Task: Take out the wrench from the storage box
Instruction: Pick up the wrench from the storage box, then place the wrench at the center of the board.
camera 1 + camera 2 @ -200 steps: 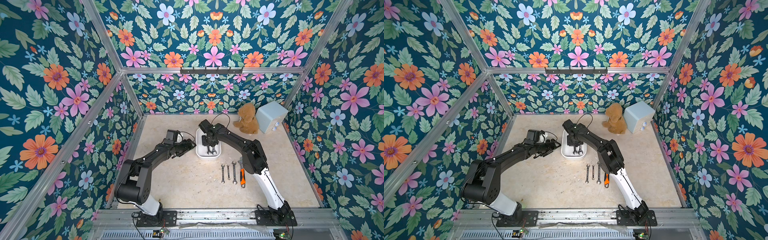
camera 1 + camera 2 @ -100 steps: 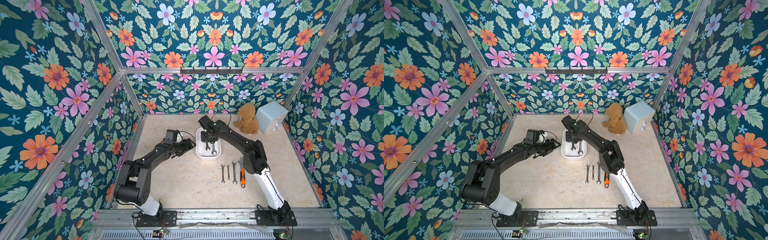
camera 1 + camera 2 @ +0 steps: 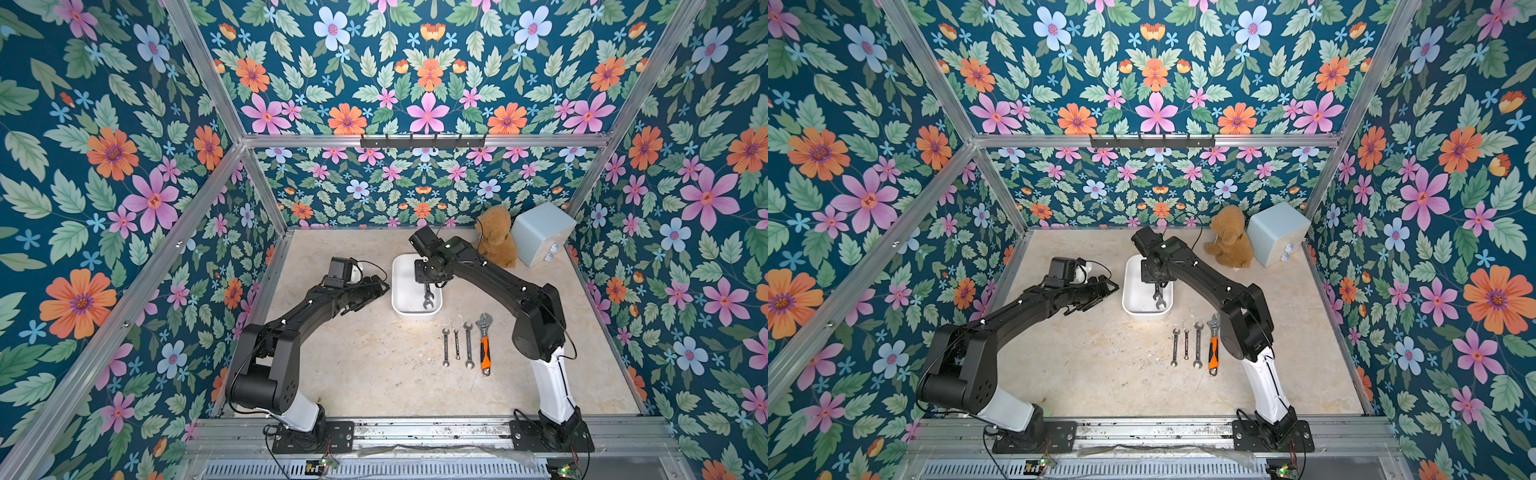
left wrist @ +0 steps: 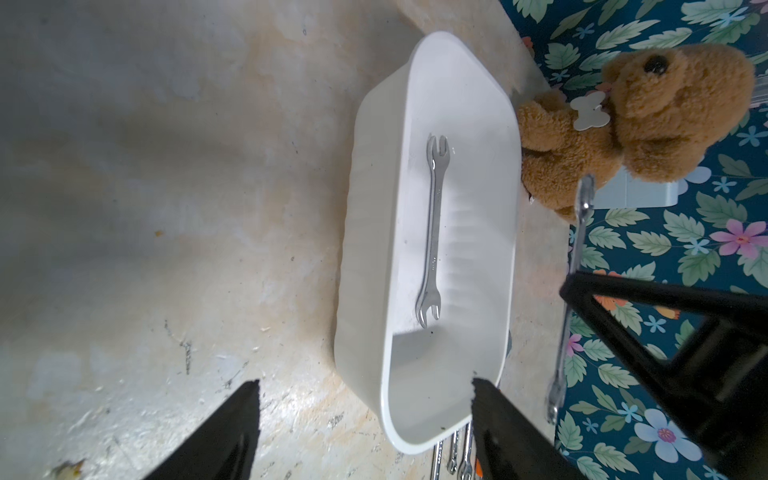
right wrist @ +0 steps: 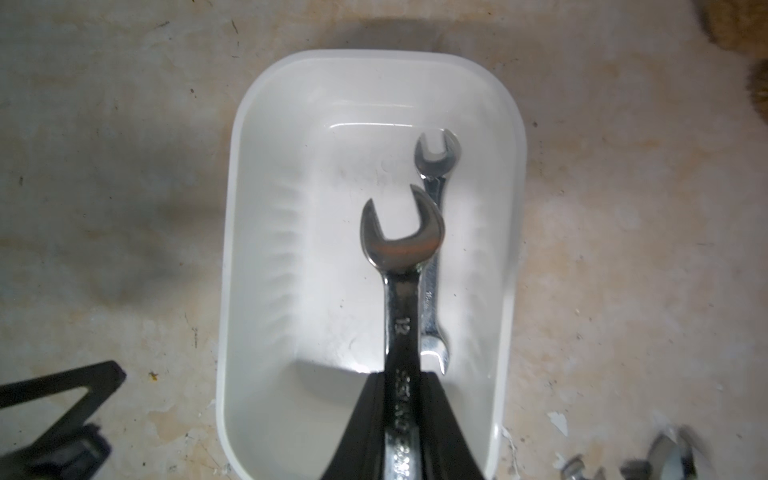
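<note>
Fingers [image 5: 365, 419] of right gripper [image 5: 402, 376] clamped narrow on shaft of wrench [image 5: 401, 249], open head toward 6 o'clock.
Hangs over the storage box [image 5: 324, 249], clear of its floor, above the 3 o'clock half in both top views. Flat on that floor, second wrench [image 5: 433, 291]. Just beside the box's 9 o'clock wall, left gripper [image 4: 365, 382] spread wide, gripping nothing. On the table [image 3: 374, 374] at 5 o'clock of the box, three wrenches [image 3: 457, 347] and adjustable wrench [image 3: 484, 349]; toward 2 o'clock, teddy bear [image 3: 496, 241] and pale blue box [image 3: 540, 232].

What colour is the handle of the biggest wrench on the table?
Orange and black handle, clearest in a top view.
</note>
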### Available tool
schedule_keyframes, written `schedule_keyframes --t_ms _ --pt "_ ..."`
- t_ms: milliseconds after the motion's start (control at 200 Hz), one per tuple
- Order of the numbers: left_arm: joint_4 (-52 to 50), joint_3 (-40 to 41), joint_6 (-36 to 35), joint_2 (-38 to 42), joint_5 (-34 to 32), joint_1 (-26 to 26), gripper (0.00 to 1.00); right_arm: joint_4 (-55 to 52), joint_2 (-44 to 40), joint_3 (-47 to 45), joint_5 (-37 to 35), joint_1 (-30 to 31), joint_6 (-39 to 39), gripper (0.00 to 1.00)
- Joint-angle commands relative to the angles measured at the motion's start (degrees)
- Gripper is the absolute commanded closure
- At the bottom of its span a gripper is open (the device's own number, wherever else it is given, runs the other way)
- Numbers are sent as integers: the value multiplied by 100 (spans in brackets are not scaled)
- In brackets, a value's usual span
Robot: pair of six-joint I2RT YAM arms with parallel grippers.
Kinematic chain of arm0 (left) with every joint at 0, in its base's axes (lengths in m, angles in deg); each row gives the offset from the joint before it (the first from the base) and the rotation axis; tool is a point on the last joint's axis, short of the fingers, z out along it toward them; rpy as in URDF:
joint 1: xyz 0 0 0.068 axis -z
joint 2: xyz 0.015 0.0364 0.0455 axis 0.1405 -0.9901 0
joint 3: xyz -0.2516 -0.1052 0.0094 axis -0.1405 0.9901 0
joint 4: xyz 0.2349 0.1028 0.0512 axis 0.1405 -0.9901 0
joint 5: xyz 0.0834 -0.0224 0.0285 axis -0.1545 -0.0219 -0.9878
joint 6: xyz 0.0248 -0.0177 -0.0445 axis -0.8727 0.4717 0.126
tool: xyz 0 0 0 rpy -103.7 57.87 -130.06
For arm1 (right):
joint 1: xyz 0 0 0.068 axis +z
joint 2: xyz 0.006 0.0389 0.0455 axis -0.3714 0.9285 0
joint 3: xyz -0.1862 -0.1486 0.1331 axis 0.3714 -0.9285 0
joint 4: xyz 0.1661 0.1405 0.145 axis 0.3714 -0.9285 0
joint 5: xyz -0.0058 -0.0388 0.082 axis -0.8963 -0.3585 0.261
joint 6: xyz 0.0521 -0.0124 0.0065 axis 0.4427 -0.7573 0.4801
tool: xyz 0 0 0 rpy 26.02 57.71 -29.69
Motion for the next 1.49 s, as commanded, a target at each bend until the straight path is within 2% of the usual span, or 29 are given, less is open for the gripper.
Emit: schedule_keyframes --t_ms 0,195,445,625,845,1075,1335,1490 --pt "-59 -70 -87 57 -64 -3 17 276 -516 -670 -123 22 253 85" --pt "-97 -88 -108 143 -164 -3 17 504 -1544 -2143 -133 413 803 85" --pt "-71 25 -106 312 -196 -3 17 857 -2545 -3696 -181 1320 1906 85" --pt "-38 122 -100 448 -237 9 17 1426 -2513 -4378 62 1634 2401 84" --pt "87 204 -16 512 -175 32 17 1910 -1846 -4446 264 1640 2456 84" --pt "141 234 28 521 -149 41 17 1886 -1353 -4285 320 1575 2467 84" --pt "141 239 37 514 -103 55 17 1856 -1233 -4277 352 1570 2540 79" --pt "141 255 37 495 -113 81 17 1712 -1228 -4156 365 1566 2487 71"
